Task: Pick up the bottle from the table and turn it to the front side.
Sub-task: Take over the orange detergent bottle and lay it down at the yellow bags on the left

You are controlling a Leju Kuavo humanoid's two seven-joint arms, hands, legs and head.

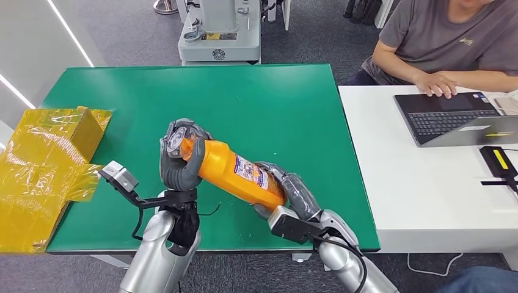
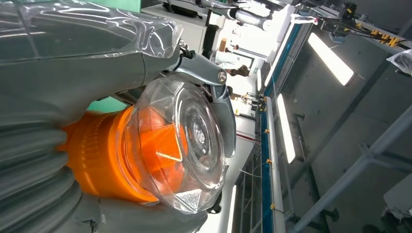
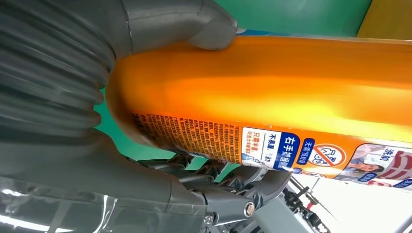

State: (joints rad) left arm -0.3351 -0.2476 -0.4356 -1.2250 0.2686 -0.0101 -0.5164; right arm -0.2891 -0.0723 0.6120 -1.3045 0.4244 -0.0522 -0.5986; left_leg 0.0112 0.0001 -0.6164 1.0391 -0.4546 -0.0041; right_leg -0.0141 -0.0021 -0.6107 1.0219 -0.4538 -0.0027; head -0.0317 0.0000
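Note:
An orange bottle (image 1: 235, 173) with a printed label and a clear faceted cap is held lying above the green table (image 1: 262, 104), both hands on it. My left hand (image 1: 178, 160) grips the cap end; up close its fingers wrap the orange neck behind the clear cap (image 2: 187, 145). My right hand (image 1: 292, 194) grips the bottle's base end, its thumb pressed on the orange body (image 3: 272, 92) with the label's small print facing the wrist camera. The label (image 1: 250, 173) faces up toward the head camera.
A yellow film-wrapped box (image 1: 46, 165) sits at the table's left edge. A white desk (image 1: 421, 183) adjoins on the right with a laptop (image 1: 455, 119), where a person (image 1: 446, 46) sits typing. A grey machine base (image 1: 220, 33) stands beyond the table.

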